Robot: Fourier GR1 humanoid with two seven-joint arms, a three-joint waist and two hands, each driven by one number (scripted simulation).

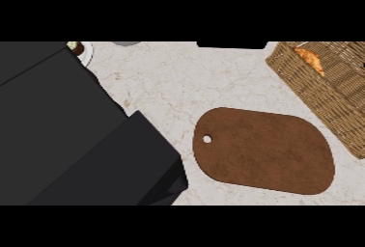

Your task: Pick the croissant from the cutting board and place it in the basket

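— Croissant (311,59) first: where is it?

— Upper right of the frame, lying inside the wicker basket (335,103). Its orange-brown crust shows against the weave near the basket's top corner. The basket runs off the right edge.

— And the cutting board (265,151)?

— Centre to lower right, a brown rounded board flat on the pale marbled counter (178,82), with a small hole near its left end. Nothing lies on it. Its right end comes close to the basket's lower edge, though I cannot tell whether they touch.

— What about the hands?

— Neither hand can be made out. A large dark shape (71,140) fills the left side of the frame, from the upper left down to the lower centre, and it hides whatever is under it. No fingers show, so their state is out of sight.

— Anything else?

— At the upper left, just past the dark shape's edge, part of a plate (86,52) peeks out. A grey object (127,43) and a black one (231,45) sit cut off at the top edge.
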